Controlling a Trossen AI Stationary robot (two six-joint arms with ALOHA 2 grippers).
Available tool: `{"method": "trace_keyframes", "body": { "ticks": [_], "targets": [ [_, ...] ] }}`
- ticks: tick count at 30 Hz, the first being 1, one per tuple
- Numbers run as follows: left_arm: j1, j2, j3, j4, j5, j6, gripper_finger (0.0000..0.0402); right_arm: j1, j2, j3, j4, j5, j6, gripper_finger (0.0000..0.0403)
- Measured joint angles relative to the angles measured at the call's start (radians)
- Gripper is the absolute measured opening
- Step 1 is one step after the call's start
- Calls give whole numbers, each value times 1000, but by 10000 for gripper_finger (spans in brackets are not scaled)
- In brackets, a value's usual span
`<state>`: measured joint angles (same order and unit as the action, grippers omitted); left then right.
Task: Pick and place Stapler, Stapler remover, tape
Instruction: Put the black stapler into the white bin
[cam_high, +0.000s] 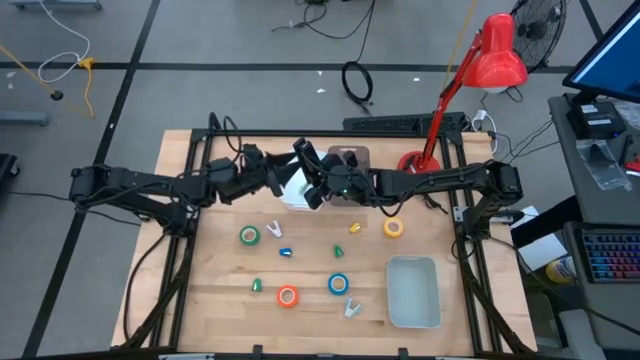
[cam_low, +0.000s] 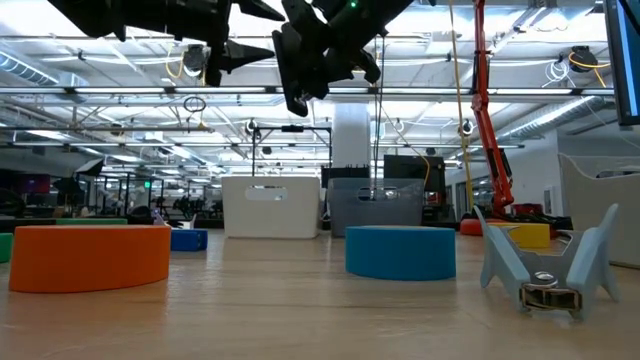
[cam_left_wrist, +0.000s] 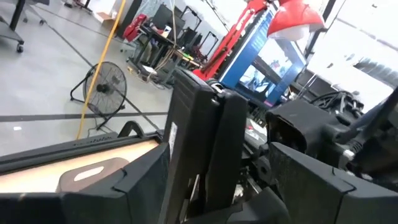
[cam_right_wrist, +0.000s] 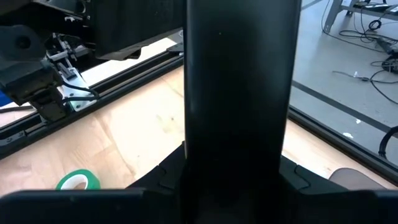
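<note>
Both grippers met above the table's (cam_high: 215, 300) far middle, the right gripper (cam_high: 318, 172) clenched on the upright black stapler (cam_right_wrist: 239, 93), the left gripper (cam_high: 283, 180) just beside it, fingers parted. The four tape rolls (cam_high: 249, 235) lay scattered on the wood nearer the camera.

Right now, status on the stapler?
Right hand shut on stapler, raised over table rear. Left hand close against it, crowding. Tape rolls lying on table, untouched.
</note>
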<state>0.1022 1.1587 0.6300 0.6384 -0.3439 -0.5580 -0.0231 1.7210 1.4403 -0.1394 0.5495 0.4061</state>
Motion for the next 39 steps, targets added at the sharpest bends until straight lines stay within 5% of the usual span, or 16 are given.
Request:
{"method": "trace_keyframes", "body": {
  "ticks": [19, 30, 39],
  "targets": [
    [-4, 0, 0, 8, 7, -19, 285, -3, 0, 0, -25, 0, -3, 121],
    [-4, -1, 0, 18, 81, 69, 395, -3, 0, 0, -25, 2, 1, 121],
    [-4, 0, 0, -14, 68, 188, 368, -2, 1, -1, 23, -7, 1, 121]
  ]
}}
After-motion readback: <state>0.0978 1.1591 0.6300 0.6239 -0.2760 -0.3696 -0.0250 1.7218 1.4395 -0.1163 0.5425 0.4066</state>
